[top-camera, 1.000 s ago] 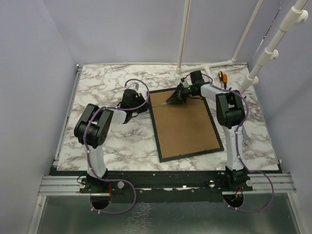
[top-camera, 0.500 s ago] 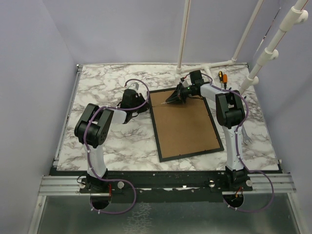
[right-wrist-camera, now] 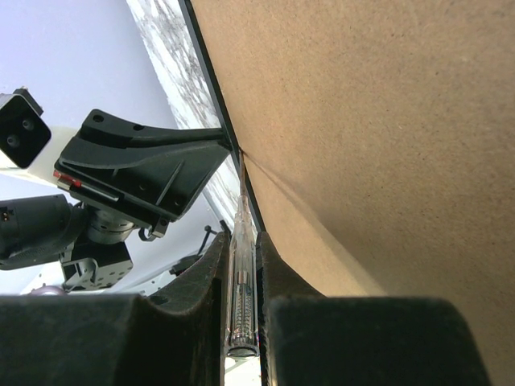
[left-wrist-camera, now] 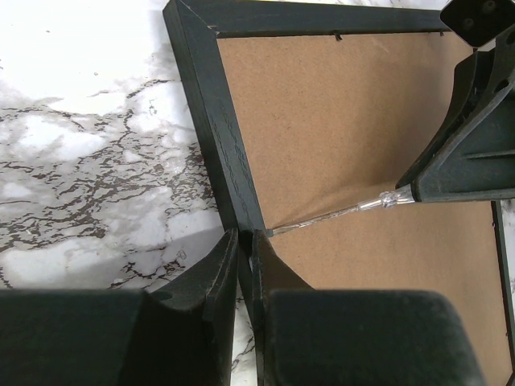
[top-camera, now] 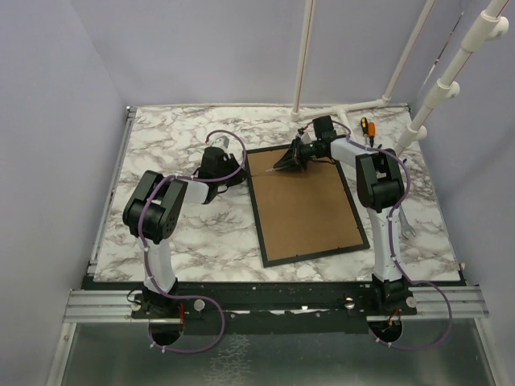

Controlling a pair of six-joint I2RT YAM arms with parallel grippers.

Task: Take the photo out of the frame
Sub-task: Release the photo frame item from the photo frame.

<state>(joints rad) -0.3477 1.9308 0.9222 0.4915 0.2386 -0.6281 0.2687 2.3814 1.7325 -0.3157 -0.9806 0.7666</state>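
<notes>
Backing board (top-camera: pixel 310 209) fills the frame (top-camera: pixel 316 254); wrench (top-camera: pixel 407 226) nearby

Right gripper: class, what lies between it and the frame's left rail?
A slim clear screwdriver, crossing above the brown backing board; the left wrist view shows it.

Soft, even light covers the marble counter (top-camera: pixel 201 233); shadows faint, marble overexposed in the left wrist view, foregrounds blurred.
</notes>
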